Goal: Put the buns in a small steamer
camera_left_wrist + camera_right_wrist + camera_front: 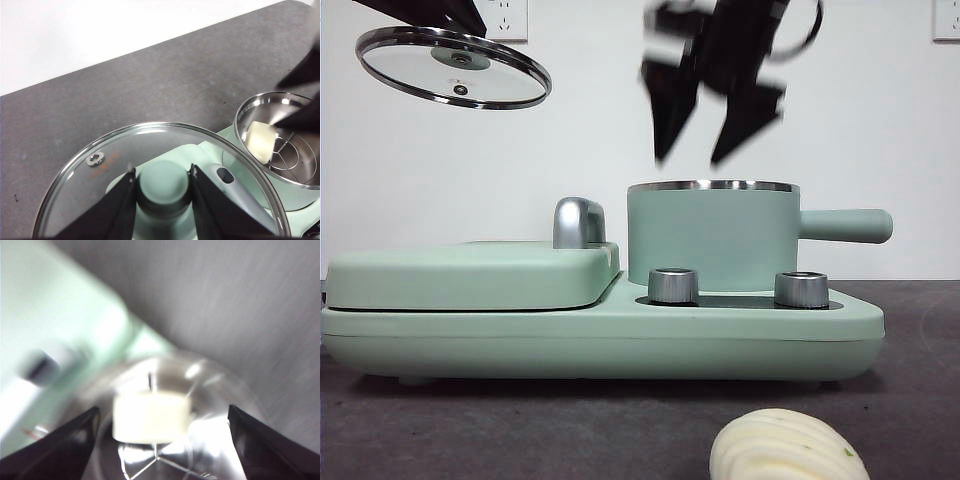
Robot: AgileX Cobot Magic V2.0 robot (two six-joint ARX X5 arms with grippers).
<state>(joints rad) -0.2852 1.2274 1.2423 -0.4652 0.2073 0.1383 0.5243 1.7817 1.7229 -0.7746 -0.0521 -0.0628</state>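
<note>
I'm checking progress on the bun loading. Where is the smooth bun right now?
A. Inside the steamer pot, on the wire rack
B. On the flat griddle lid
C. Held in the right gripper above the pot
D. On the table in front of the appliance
A: the left wrist view shows the smooth bun lying on the wire rack inside the steamer pot, and the right gripper hangs open and empty above it.
</note>
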